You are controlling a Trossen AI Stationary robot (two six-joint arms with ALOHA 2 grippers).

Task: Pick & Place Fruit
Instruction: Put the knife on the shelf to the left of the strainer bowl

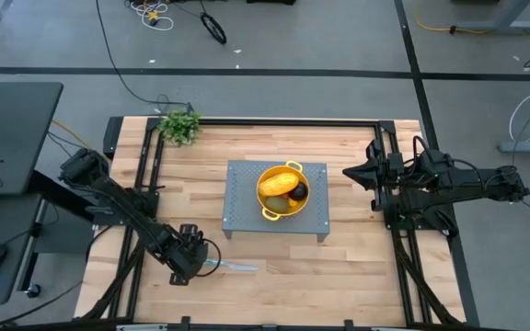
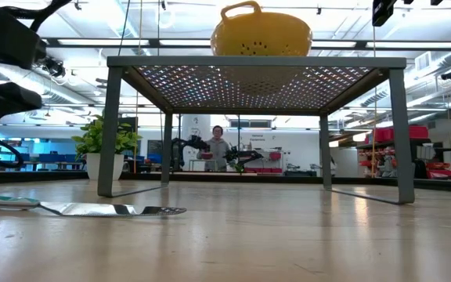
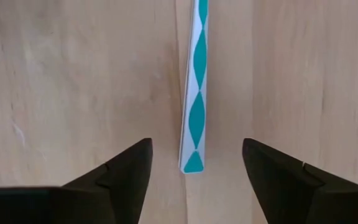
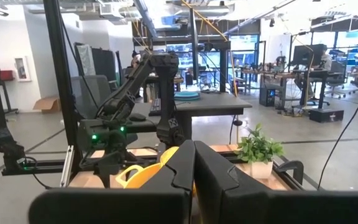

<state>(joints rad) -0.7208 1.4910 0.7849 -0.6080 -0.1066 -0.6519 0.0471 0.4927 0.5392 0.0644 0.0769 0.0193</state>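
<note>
Fruit point(image 1: 283, 191) is sitting in the yellow colander point(image 1: 267, 175) on the grey perforated stand point(image 1: 242, 221), mid-table. Left gripper point(image 3: 193, 163) is hovering with jaws apart and empty, straddling the knife handle point(image 3: 194, 118). You are centring well; keep it so before closing. Right gripper point(image 4: 193, 180) is waiting at the table's right edge, pressed closed, empty.

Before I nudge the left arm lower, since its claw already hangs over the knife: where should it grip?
Probably the teal-patterned handle, from straight above. The knife lies flat on the table, and the open left claw already straddles the handle's narrow end, so the fingers can pinch its thin sides.
</note>
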